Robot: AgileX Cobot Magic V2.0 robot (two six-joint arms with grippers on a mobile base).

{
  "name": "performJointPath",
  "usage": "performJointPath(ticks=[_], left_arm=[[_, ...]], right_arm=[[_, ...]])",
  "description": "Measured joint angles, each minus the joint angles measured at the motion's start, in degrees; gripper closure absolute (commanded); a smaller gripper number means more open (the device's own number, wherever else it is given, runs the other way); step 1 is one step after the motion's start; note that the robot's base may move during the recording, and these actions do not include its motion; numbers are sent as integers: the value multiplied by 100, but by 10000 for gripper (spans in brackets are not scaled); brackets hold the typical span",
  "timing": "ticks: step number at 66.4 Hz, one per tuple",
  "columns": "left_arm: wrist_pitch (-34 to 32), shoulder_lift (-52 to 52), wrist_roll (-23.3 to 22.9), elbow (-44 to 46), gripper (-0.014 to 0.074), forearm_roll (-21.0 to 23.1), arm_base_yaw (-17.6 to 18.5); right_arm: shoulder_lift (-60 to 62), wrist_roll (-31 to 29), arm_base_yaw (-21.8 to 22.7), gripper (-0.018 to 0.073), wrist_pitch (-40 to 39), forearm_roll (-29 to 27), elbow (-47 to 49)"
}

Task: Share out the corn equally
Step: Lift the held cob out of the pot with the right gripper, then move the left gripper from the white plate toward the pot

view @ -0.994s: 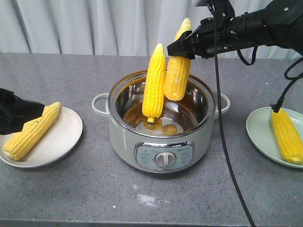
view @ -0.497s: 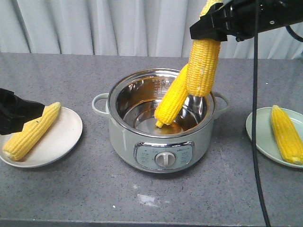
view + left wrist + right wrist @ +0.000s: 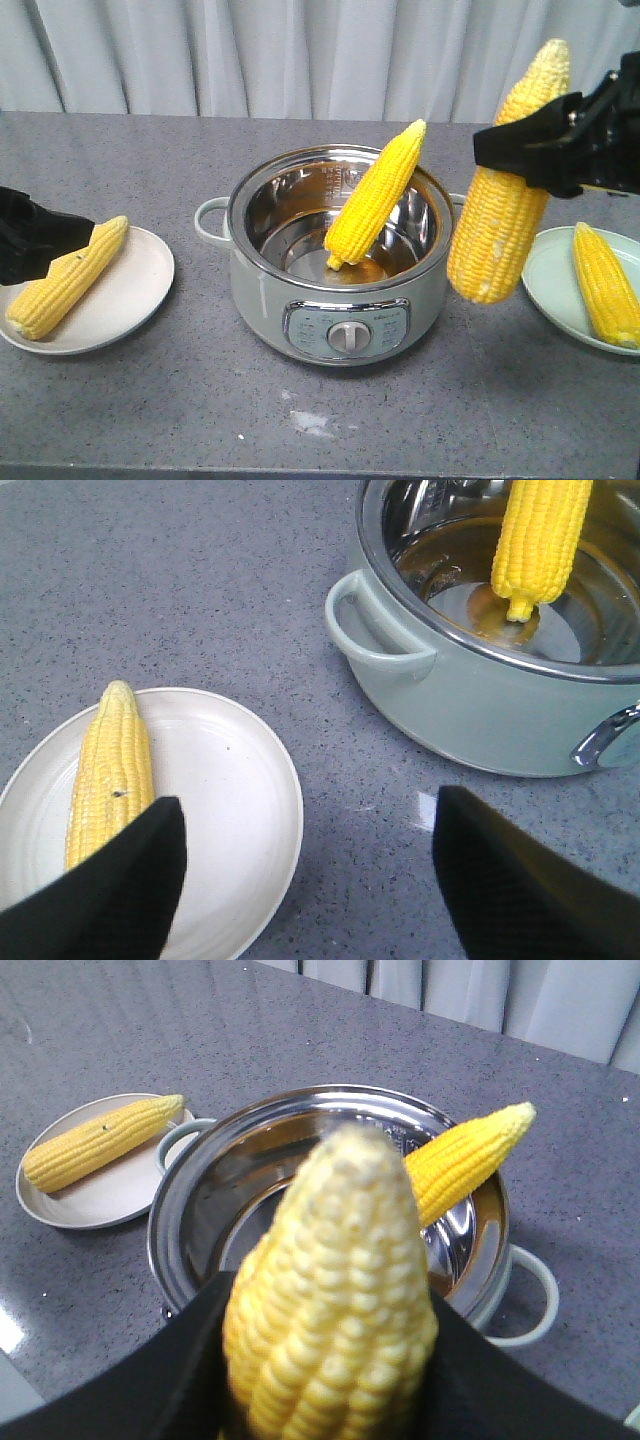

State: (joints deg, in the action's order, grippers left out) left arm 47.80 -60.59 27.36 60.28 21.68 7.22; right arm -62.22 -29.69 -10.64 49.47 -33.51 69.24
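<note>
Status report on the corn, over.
Right gripper shut on held cob, outside the pot. Left gripper open at left plate. Second cob leaning in pot. Nothing blocking.

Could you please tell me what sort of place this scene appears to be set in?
Probably a mock kitchen counter in a lab rather than a home: a grey speckled countertop, a plain curtain as backdrop, and an electric cooking pot holding a corn cob.

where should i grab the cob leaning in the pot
Probably take the cob by its upper half, which rises above the pot rim, coming from above with the jaws across it. Its lower end rests on the pot floor, walled in.
</note>
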Motion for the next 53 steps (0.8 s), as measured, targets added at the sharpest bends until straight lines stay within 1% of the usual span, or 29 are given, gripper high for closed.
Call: performJointPath(ticks=[16,27,39,53], left_arm=[[0,0,0,0,94,0,0],[0,0,0,0,94,0,0],[0,0,0,0,94,0,0],[0,0,0,0,94,0,0]], right_arm=[[975,0,0,363,0,0,-861],[1473,0,0,363,11,0,-1240],[1845,0,0,363,22,0,-1408],[1909,0,0,363,22,0,-1413]])
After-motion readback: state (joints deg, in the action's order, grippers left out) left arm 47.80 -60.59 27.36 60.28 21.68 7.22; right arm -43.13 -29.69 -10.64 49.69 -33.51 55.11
